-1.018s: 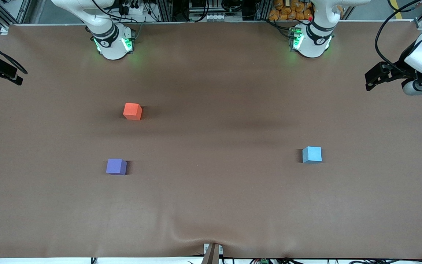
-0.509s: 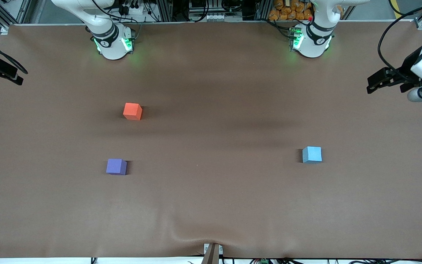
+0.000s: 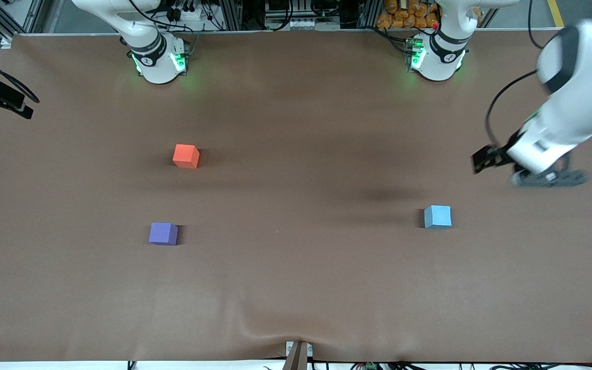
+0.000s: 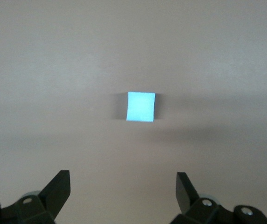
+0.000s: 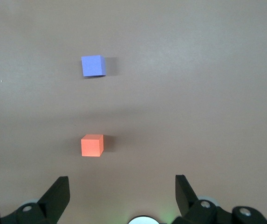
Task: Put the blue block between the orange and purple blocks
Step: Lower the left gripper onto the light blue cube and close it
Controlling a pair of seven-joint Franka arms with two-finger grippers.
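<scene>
Left wrist view shows the left hand (image 4: 121, 196) spread wide above the blue block (image 4: 140, 107), which sits on the table (image 3: 296, 288) toward the left arm's end. It looks light, rigid, matte; best pinched across flat side faces. The right hand (image 5: 121, 196) waits, spread wide.

blue block (image 3: 438, 216): bare table all round | orange block (image 3: 186, 155)–purple block (image 3: 163, 233): gap open

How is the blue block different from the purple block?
The blue block is light sky blue; the purple block is a dark violet. The blue block sits toward the left arm's end of the table, alone, with the open left end effector in the air near it. The purple block sits toward the right arm's end, with the orange block as its neighbour. Both are plain cubes of the same size, resting flat on the table.
</scene>
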